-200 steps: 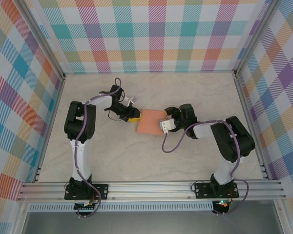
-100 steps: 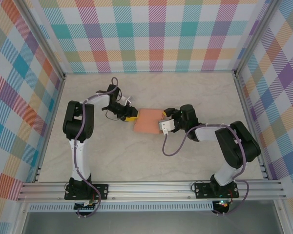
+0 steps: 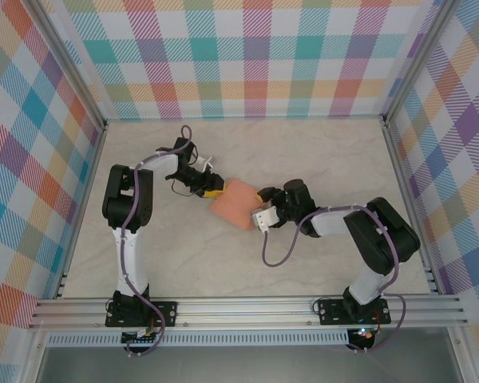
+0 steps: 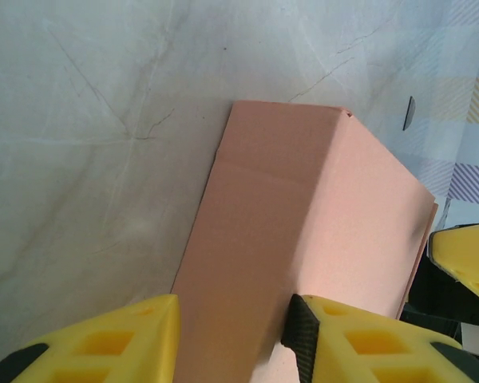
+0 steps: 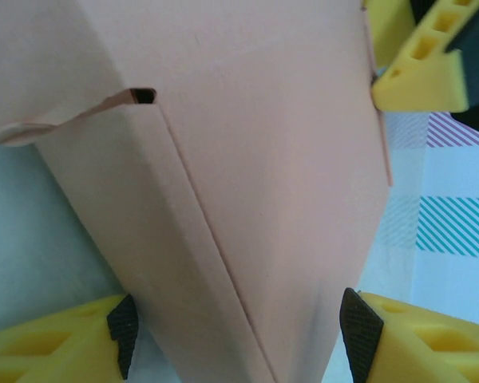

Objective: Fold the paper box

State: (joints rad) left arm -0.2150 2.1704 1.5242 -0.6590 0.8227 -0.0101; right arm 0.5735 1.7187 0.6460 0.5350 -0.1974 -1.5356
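The salmon-orange paper box (image 3: 234, 203) lies tilted at the middle of the table, folded into a small box with creased faces. My left gripper (image 3: 214, 191) holds its upper-left end. In the left wrist view the box (image 4: 303, 207) runs between the yellow fingers of that gripper (image 4: 233, 335), with the black pad (image 4: 303, 339) pressed at a crease. My right gripper (image 3: 262, 211) holds the lower-right end. In the right wrist view both pads of this gripper (image 5: 239, 331) touch the box (image 5: 255, 159), and a loose flap (image 5: 64, 120) sticks out at its left.
The pale marbled tabletop (image 3: 303, 152) is bounded by plaid walls (image 3: 247, 56) and an aluminium rail (image 3: 247, 307) along the near edge. Purple cables (image 3: 275, 243) loop beside each arm.
The right gripper has moved left and toward the near edge. The box has swung clockwise with it, pivoting at the left gripper, which has hardly moved.
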